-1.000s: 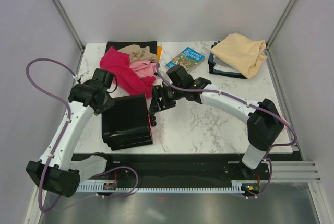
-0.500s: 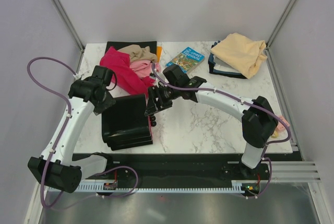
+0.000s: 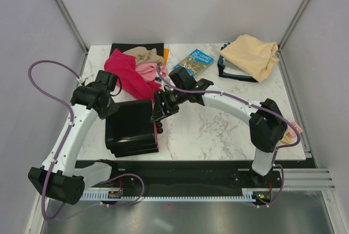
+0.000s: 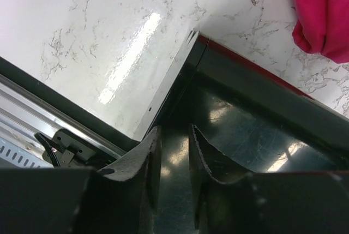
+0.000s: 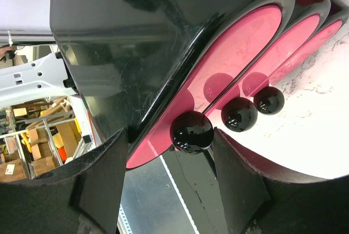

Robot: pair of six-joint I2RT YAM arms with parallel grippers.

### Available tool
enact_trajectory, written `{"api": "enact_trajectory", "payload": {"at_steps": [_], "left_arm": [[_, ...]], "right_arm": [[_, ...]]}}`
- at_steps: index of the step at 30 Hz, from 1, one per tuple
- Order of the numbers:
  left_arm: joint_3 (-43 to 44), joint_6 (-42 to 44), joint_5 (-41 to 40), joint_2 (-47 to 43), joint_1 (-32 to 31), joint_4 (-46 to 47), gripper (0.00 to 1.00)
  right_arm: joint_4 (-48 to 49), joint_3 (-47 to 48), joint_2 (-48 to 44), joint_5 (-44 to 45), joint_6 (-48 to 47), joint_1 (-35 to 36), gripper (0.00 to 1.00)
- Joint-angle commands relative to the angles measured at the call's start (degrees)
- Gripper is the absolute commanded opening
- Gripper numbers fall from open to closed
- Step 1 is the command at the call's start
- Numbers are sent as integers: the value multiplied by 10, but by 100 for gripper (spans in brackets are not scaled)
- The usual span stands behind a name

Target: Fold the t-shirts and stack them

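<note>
Four t-shirts are lying crumpled on the counter [image 3: 218,130]. I am seeing three of them bunched together at the rear left. The crimson red t-shirt [image 3: 124,73] is sprawling nearest the arms, and the pink t-shirt [image 3: 148,71] is touching its right side. The tan-brown t-shirt [image 3: 145,55] is resting behind both, partly over the flat black mat [image 3: 126,47]. The peach-cream t-shirt [image 3: 252,54] is lying well apart at the rear right, draped over a dark object [image 3: 232,73] that I cannot identify. The blue book [image 3: 193,62] is lying between the two groups.

I am also noting a stack of glossy black panels [image 3: 132,127] sitting at the front left, just in front of the crimson red t-shirt. In the right wrist view the panels are showing pink end faces, and each is carrying a round black knob at its edge.

The left pincer [image 4: 173,133] is hovering over the rear left part of the top panel. Its jaws are standing narrowly apart and I am seeing nothing between them. I cannot tell whether the tips are touching the panel.

The right pincer [image 5: 170,141] is sitting at the right edge of the stack with its jaws spread wide. The nearest knob [image 5: 191,131] is showing between the fingers, with a gap on the left side only. Neither pincer is touching any t-shirt.
</note>
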Motion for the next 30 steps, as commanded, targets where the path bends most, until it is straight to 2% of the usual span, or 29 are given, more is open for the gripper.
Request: {"api": "enact_trajectory", "payload": {"at_steps": [1, 5, 7, 10, 12, 13, 14, 16, 18, 20, 25, 30], "left_arm": [[-77, 11, 168, 65, -23, -37, 29], [-58, 26, 193, 105, -61, -1, 27], [-35, 29, 192, 149, -92, 6, 27], [4, 31, 182, 190, -137, 9, 20], [37, 27, 166, 216, -154, 10, 20], [48, 24, 158, 220, -162, 4, 22], [59, 15, 145, 225, -162, 0, 35], [90, 4, 126, 224, -162, -16, 43], [123, -12, 92, 219, -160, -48, 46], [140, -30, 62, 214, -156, -88, 53], [163, -39, 33, 170, -108, -147, 56], [133, -8, 73, 114, -14, -148, 58]], "right_arm": [[29, 19, 28, 2, -2, 18, 64], [23, 23, 28, 21, -1, 18, 63], [18, 25, 29, 34, 0, 19, 63], [12, 27, 28, 46, -2, 18, 63], [9, 26, 25, 51, -4, 18, 64], [8, 25, 22, 54, -5, 18, 65], [9, 24, 20, 60, -6, 17, 66], [8, 21, 16, 62, -7, 16, 69], [8, 16, 14, 66, -8, 15, 70], [9, 15, 13, 67, -8, 13, 71], [8, 13, 10, 65, -10, 4, 72], [8, 16, 12, 55, -15, -4, 72]]}}
